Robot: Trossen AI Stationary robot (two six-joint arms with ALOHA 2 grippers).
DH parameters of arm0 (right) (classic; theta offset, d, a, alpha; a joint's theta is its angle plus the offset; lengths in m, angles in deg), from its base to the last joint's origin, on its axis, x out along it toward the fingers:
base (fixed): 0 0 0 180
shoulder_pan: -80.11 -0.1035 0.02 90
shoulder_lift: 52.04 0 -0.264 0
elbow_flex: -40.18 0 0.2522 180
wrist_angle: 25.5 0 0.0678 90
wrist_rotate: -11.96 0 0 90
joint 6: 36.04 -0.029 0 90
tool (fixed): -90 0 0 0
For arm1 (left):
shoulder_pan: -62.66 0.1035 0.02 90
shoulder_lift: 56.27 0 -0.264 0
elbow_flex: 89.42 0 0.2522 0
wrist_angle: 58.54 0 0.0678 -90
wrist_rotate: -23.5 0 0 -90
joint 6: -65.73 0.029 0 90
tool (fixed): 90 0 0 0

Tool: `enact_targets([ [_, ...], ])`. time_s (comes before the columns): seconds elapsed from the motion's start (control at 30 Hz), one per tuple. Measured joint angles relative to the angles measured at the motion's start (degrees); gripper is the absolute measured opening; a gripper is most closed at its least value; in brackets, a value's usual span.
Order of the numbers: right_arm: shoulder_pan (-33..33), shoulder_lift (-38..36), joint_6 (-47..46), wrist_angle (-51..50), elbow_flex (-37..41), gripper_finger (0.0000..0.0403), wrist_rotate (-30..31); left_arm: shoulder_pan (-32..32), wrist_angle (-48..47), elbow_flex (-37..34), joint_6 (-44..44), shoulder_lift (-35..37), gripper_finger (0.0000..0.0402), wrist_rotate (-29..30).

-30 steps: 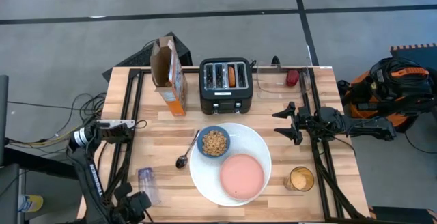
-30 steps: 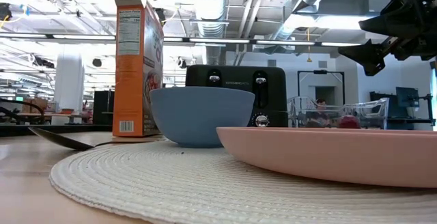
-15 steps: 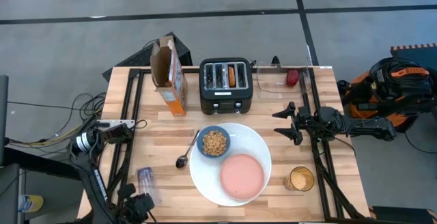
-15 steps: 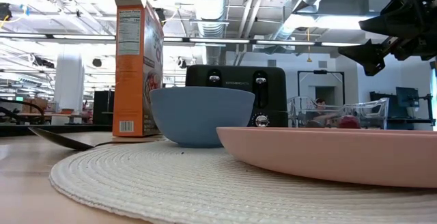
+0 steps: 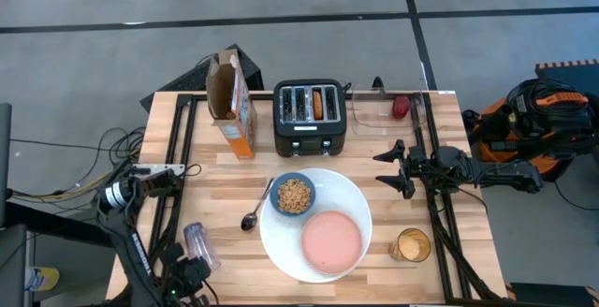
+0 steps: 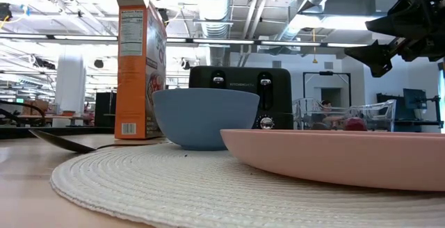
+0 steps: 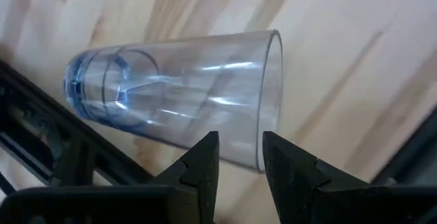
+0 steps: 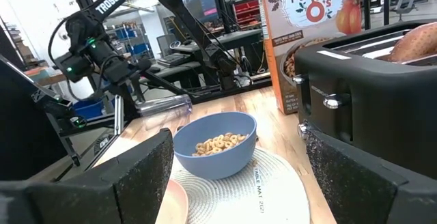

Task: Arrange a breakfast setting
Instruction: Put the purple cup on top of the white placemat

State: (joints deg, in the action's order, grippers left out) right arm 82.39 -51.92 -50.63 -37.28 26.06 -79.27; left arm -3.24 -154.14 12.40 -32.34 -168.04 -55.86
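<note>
Left gripper (image 7: 239, 157) part open over tumbler (image 7: 177, 94) rim, tumbler lying on its side on table's (image 5: 187, 195) near-left part. Right gripper (image 5: 397, 168) spread wide, empty, hovering right of toaster (image 5: 310, 117).

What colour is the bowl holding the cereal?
The bowl is blue, shown best in the right wrist view, with cereal rings inside.
</note>
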Motion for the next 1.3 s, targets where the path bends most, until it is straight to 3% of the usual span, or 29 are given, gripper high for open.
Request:
enact_targets([
  [0.53, 0.00, 0.00, 0.00, 0.00, -0.01, 0.0356, 0.00, 0.17, -1.71, -5.63, -4.14, 0.00, 0.0100, 0.77],
  [0.77, 0.02, 0.00, 0.00, 0.00, -0.02, 0.0356, 0.00, 0.19, -1.80, -5.69, -0.15, 0.00, 0.0100, 7.71],
  [1.07, 0.02, -0.02, 0.00, 0.00, -0.02, 0.0356, 0.00, 0.95, -1.17, -5.24, -7.38, 0.00, 0.0100, 8.21],
  [1.3, 0.02, -0.02, 0.00, 0.00, 0.00, 0.0356, 0.00, 3.57, -0.68, -2.50, -11.14, 0.00, 0.0100, 14.17],
])
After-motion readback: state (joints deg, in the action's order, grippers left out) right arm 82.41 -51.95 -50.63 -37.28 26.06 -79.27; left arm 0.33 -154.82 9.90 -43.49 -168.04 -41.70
